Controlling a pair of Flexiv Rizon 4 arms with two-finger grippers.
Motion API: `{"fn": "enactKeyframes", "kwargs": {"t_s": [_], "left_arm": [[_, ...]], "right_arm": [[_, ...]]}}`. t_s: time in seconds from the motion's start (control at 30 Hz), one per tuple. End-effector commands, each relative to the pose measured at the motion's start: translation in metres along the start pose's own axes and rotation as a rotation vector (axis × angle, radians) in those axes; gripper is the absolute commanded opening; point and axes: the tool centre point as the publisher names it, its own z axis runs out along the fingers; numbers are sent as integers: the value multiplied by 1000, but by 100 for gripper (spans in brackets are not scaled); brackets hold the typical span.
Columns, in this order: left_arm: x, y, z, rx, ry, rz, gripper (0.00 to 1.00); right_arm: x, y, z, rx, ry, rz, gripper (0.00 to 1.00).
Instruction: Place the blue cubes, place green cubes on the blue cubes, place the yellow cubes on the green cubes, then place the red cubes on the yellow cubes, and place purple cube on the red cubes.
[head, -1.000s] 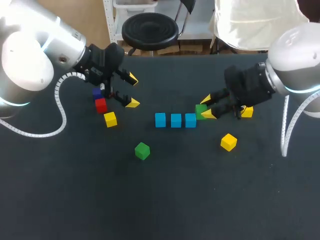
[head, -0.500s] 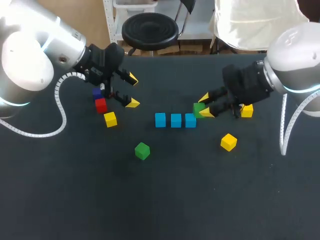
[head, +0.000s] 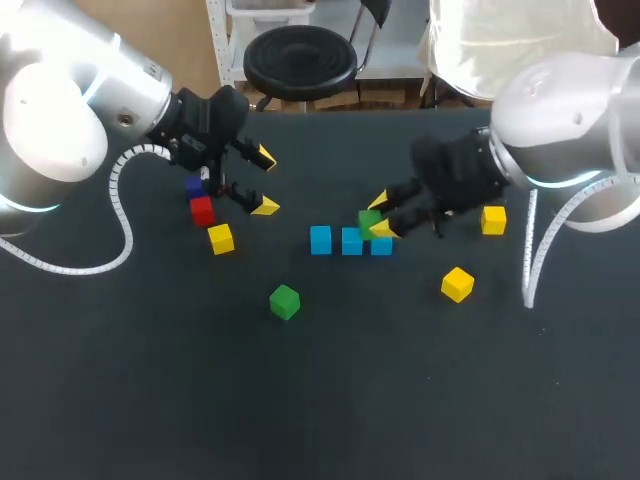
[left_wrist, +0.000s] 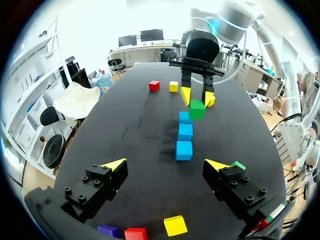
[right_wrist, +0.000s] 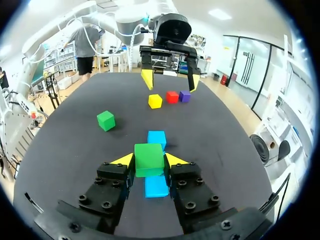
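The right gripper (head: 378, 215) (right_wrist: 150, 160) has its two fingers closed partway onto a green cube (head: 369, 222) (right_wrist: 149, 159), one yellow tip pressing each opposite side, and holds it lifted off the black table (head: 300, 420). The cube hangs just above the row of three blue cubes (head: 351, 241) (left_wrist: 185, 132), over the row's middle and right end. In the right wrist view it hides the middle cube of the row, and whether it touches the row cannot be told. Right of the row and apart from it lie a farther yellow cube (head: 492, 220), about level with the row, and a nearer yellow cube (head: 457, 284) on the robot's side of it. A loose green cube (head: 285, 301) sits on the robot's side of the row, off its left end. Well left of the row lie a left yellow cube (head: 221, 238), a red cube (head: 202, 211) and a purple cube (head: 194, 186), close together in a short line. The left gripper (head: 265, 182) (left_wrist: 166, 165) hangs just beside these three on the row's side, its fingers spread wide with nothing between them.
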Motion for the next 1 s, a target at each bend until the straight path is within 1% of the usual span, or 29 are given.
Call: {"fn": "enactKeyframes", "kwargs": {"t_s": [0.03, 0.2, 0.3, 0.53, 0.7, 1.0], "left_arm": [[0, 0, 0, -1, 1, 0, 100], [0, 0, 0, -1, 1, 0, 100], [0, 0, 0, -1, 1, 0, 100], [0, 0, 0, -1, 1, 0, 100], [0, 0, 0, -1, 1, 0, 100], [0, 0, 0, -1, 1, 0, 100]], "right_arm": [[1, -6, 4, -8, -6, 0, 0], [0, -2, 2, 2, 34, 12, 0], [-1, 3, 0, 17, 44, 16, 0], [5, 8, 2, 53, 30, 34, 0], [10, 9, 0, 48, 18, 41, 0], [10, 1, -5, 22, 22, 24, 0]]}}
